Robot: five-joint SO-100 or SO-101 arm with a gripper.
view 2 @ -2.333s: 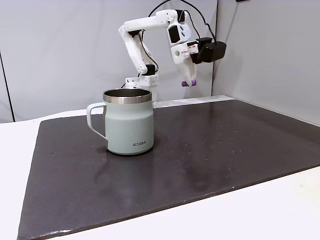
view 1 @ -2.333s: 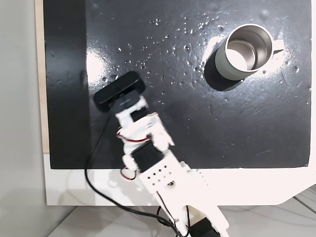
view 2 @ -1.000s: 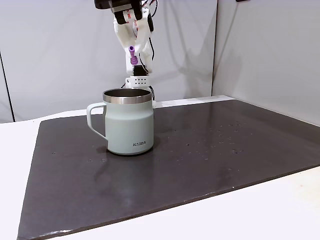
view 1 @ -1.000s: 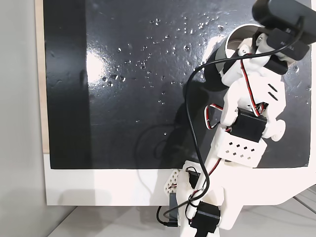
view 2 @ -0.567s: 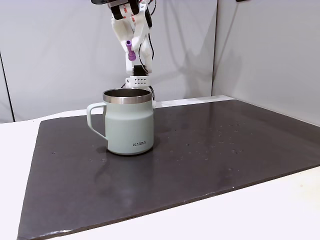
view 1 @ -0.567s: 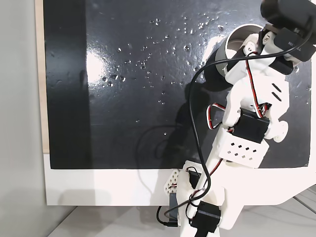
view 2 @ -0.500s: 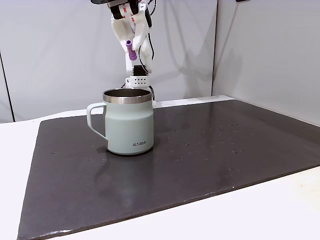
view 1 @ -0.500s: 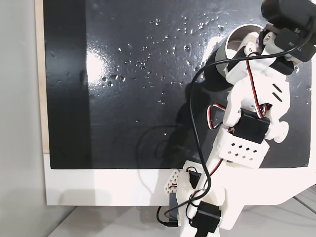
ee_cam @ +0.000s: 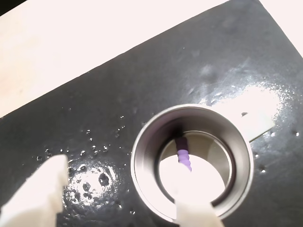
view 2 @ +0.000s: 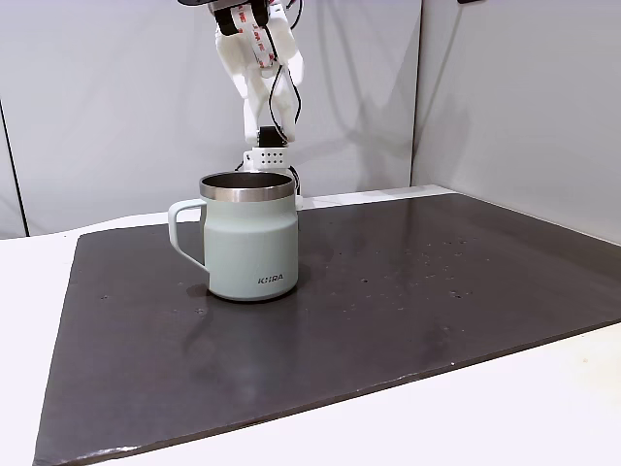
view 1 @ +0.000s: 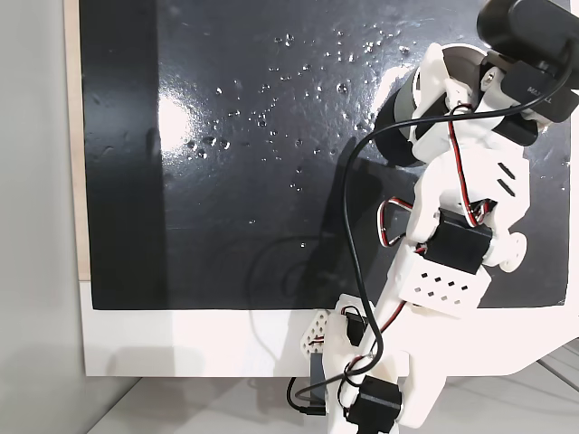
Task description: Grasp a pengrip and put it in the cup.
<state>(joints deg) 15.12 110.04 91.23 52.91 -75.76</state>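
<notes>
The cup (view 2: pixel 248 243), pale grey with a shiny steel rim and a side handle, stands on the black mat. In the wrist view I look straight down into the cup (ee_cam: pixel 138 156). The light-purple ribbed pengrip (ee_cam: pixel 183 158) lies within its mouth against the shiny inside, just past the tip of the right finger. My gripper (ee_cam: pixel 120 177) is open, its white fingers (ee_cam: pixel 40 194) spread wide and holding nothing. From the side, the gripper (view 2: pixel 264 92) hangs directly above the cup. From above, the arm covers most of the cup (view 1: pixel 409 113).
A black oblong webcam (view 1: pixel 529 27) with a cable rides on the wrist. The black mat (view 1: pixel 226 181) is speckled with small droplets and lies on a white table. Its left and middle parts are open, and a grey wall stands behind.
The gripper carried the pengrip from the mat's left to above the cup, then opened. The pengrip left the fingers and now shows inside the cup.
</notes>
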